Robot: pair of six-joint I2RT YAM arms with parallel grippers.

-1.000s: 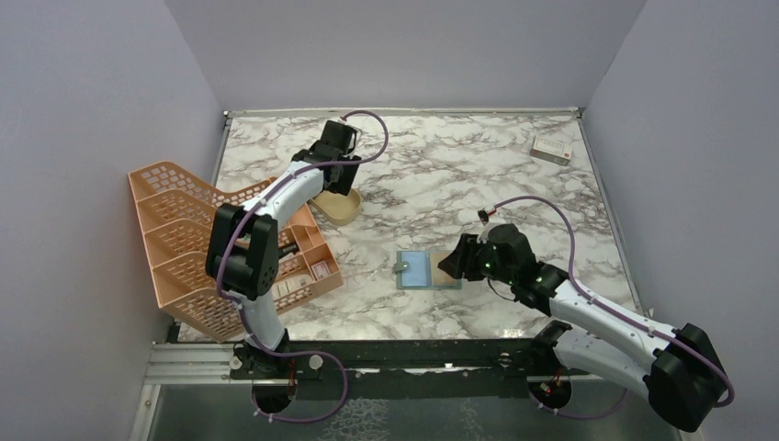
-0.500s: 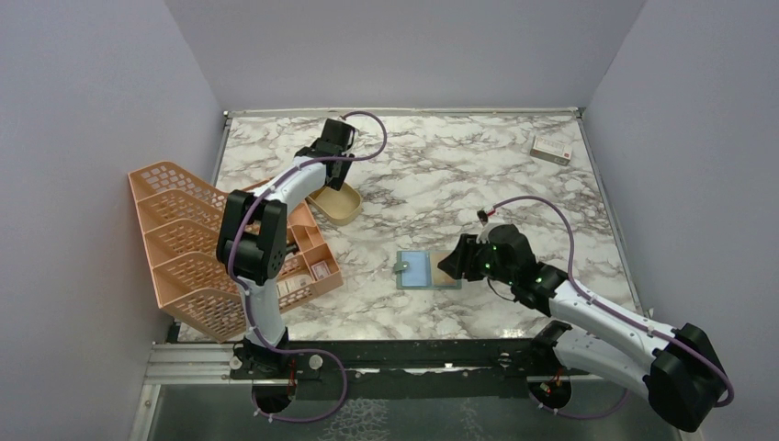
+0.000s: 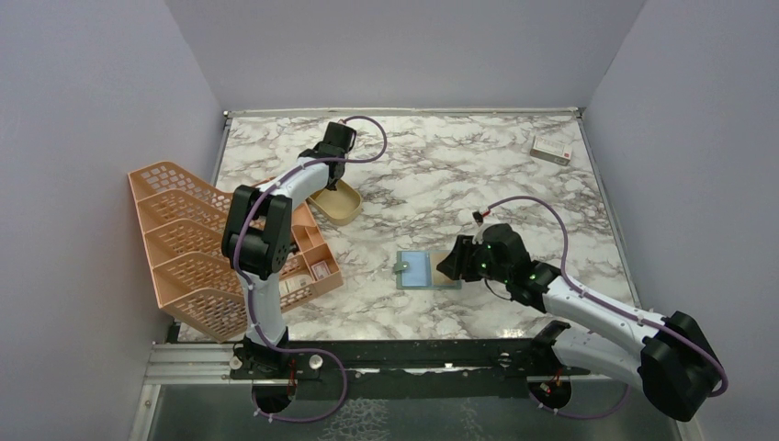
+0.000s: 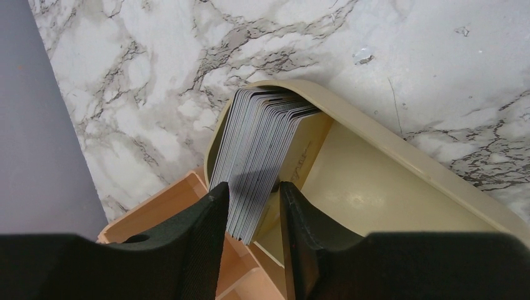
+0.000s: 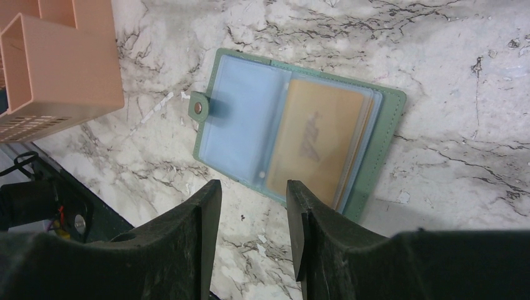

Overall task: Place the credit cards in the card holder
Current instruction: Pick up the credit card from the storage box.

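We are holding our left hand [image 4: 253, 190] down in the gold tin [image 4: 387, 181] at the far left of the counter [image 3: 478, 175]. Its fingers are straddling the upright stack of credit cards [image 4: 262, 144], but we cannot tell whether they are pressing on it. The tin is sitting just beside the orange rack [image 3: 184, 248]. Our right hand [image 5: 253, 187] is hovering over the card holder [image 5: 240, 125], fingers apart and gripping nothing. The card holder is lying open on the counter near the front middle, one tan card [image 5: 319, 140] showing in its right-hand sleeve.
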